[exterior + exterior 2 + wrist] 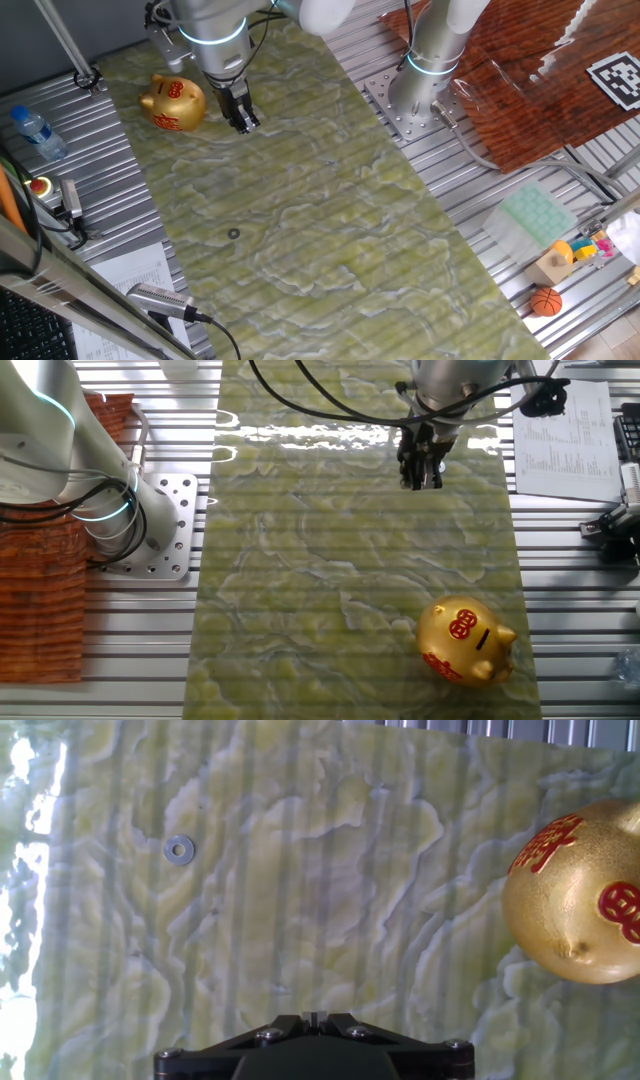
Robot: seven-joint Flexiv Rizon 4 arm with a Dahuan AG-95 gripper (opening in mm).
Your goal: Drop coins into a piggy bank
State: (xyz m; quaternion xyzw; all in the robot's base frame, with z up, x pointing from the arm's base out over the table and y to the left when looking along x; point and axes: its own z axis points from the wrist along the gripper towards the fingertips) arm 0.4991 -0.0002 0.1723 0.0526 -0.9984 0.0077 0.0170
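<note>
Coin lay flat on the green counter, well apart from the gold piggy bank; nothing showed as dropped in yet. The hand hung just beside the pig, apparently empty; it was closed. Pickup and drop remained.

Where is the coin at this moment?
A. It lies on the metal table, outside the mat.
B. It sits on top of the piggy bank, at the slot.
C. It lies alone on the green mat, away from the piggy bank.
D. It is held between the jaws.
C. The coin lies flat on the green mat, well apart from the gold piggy bank and from the gripper.
</note>
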